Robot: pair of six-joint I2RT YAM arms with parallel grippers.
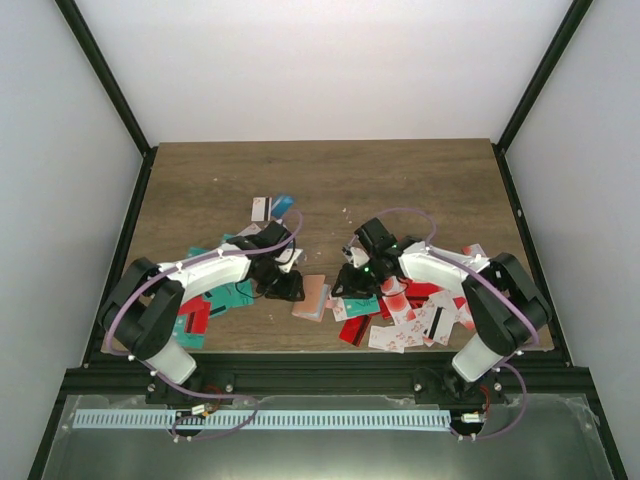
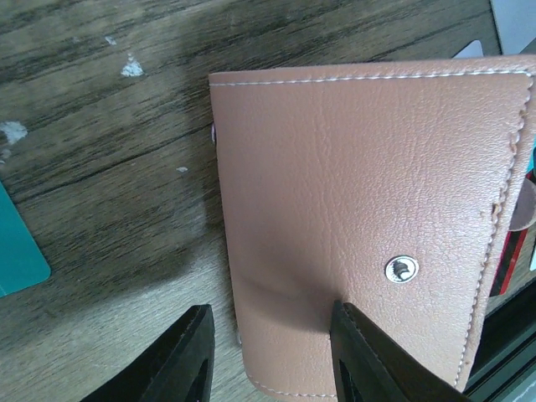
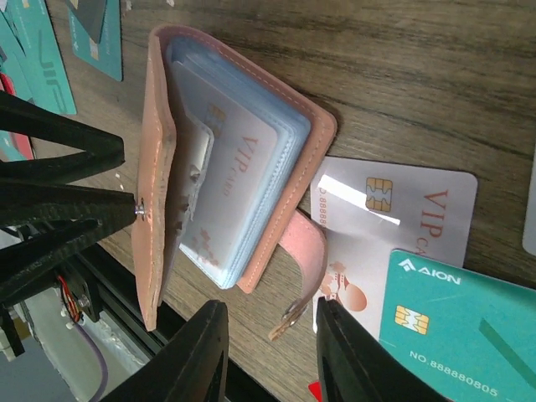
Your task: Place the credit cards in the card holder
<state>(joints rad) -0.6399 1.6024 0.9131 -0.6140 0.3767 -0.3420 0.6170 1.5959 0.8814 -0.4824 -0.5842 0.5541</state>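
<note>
The card holder [image 1: 312, 297] sits near the front middle of the wooden table [image 1: 400, 180], between the two arms. The left end effector [image 1: 284, 286] is just beside its left side and the right end effector [image 1: 353, 283] just beside its right.

In the right wrist view the card holder [image 3: 159, 100] stands open. Its salmon cover is lifted on edge, and a stack of clear sleeves [image 3: 276, 180] is exposed, the top one showing a pale card printed "VIP". A closing strap [image 3: 308, 251] curls out from its right edge, and the strap's end lies in the gap of the right end effector [image 3: 270, 306]. Those jaws stand moderately apart with bare wood showing between them, and they clamp nothing.

In the left wrist view the left end effector [image 2: 270, 310] is partly open too. One finger [image 2: 360, 360] lies over the leather cover below the snap stud [image 2: 401, 269], while the other is over the table beside the holder's stitched edge. Whether either finger presses on the leather I cannot tell.

Loose credit cards [image 1: 405, 315] are heaped in red, white and teal under the right arm. More lie under the left arm [image 1: 210, 300], and a few sit farther back [image 1: 270, 207]. A white card [image 3: 402, 209] and a teal card [image 3: 452, 327] lie just beside the strap
</note>
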